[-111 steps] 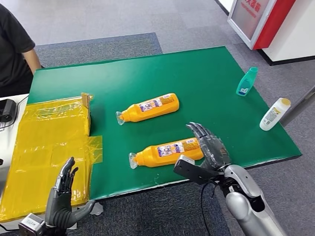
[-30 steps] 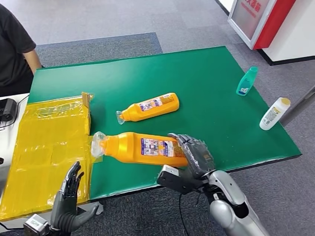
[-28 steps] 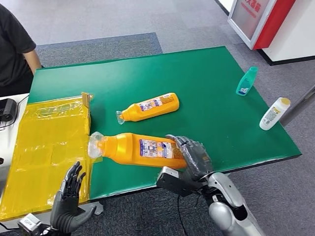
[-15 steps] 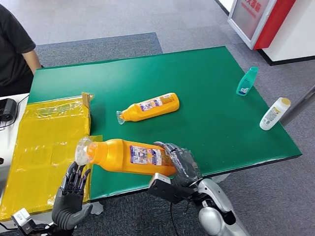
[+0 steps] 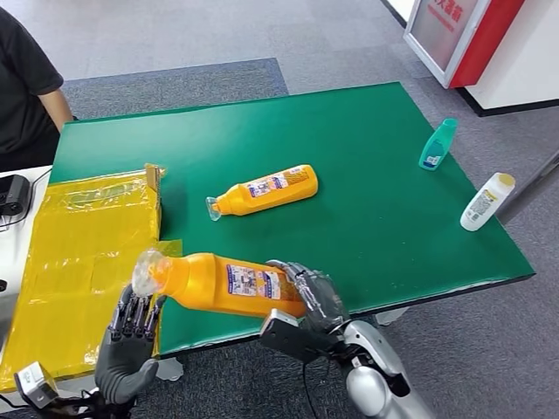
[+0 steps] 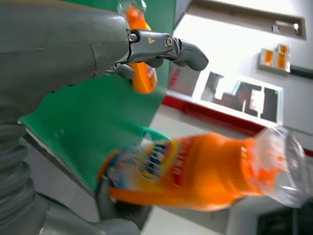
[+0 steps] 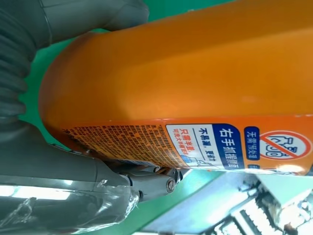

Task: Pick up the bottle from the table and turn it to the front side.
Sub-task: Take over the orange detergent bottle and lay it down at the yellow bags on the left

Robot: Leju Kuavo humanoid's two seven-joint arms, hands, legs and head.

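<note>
Counter (image 5: 369,166): green-topped; carries one bottle lying on its side and two standing upright, with a yellow sheet at its left end.
Yellow sheet (image 5: 79,253): crinkled plastic spread flat over the counter's left end; a small brown piece stands at its far right corner.
Held bottle (image 5: 217,284): orange with a clear cap; held roughly level above the counter's near edge, clear of the surface; cap toward the left, base toward the right; a printed label faces up; contents cannot be told through the orange wall; in the right wrist view (image 7: 191,83) its label with printed characters lies against the fingers.
Second orange bottle (image 5: 264,190): lies on its side near the middle of the counter, cap to the left, well apart from the held one.
White bottle (image 5: 486,202): yellow-capped, standing at the counter's right edge.
Teal bottle (image 5: 438,144): standing near the far right edge, close to the white one.
Right robot hand (image 5: 310,297): wrapped around the base end of the held bottle, gripping it; silver forearm comes in from below.
Left robot hand (image 5: 128,340): palm raised, fingers spread and pointing up just under the bottle's cap end; holds nothing; whether the fingertips touch the bottle cannot be told.
Person (image 5: 26,87): dark sleeve and arm at the far left corner.
</note>
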